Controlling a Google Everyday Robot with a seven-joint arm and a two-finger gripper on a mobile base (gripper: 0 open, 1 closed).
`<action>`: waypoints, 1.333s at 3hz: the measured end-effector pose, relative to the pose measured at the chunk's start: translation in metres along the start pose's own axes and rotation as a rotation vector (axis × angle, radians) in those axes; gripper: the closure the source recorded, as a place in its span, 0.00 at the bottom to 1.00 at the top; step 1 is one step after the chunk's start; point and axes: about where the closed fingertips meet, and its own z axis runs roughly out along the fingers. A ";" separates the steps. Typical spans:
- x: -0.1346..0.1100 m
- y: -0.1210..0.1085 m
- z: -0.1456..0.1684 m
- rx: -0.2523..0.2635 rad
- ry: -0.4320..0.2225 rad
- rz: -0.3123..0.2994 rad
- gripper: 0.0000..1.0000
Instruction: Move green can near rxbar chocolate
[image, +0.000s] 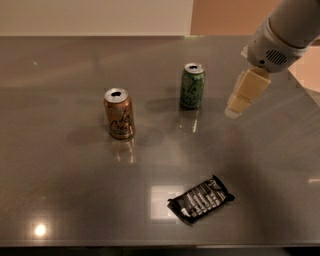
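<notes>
the green can (192, 86) is seen upright on the grey table (60, 165), and everything else is placed from it. the gripper (236, 106) is hung just to the can's right, apart from it and above the surface, tilted down toward it. nothing is held by it, and how far it is open cannot be told. such a pose is judged to be an approach for a side grasp. the rxbar chocolate (201, 199) is laid flat well in front of the can, slightly to its right. an orange can (119, 114) is stood to the green can's left, apart, and is best left untouched.
</notes>
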 end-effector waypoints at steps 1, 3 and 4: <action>-0.007 -0.010 0.008 0.004 -0.021 0.023 0.00; -0.047 -0.061 0.054 -0.003 -0.132 0.166 0.00; -0.056 -0.071 0.070 -0.017 -0.149 0.194 0.00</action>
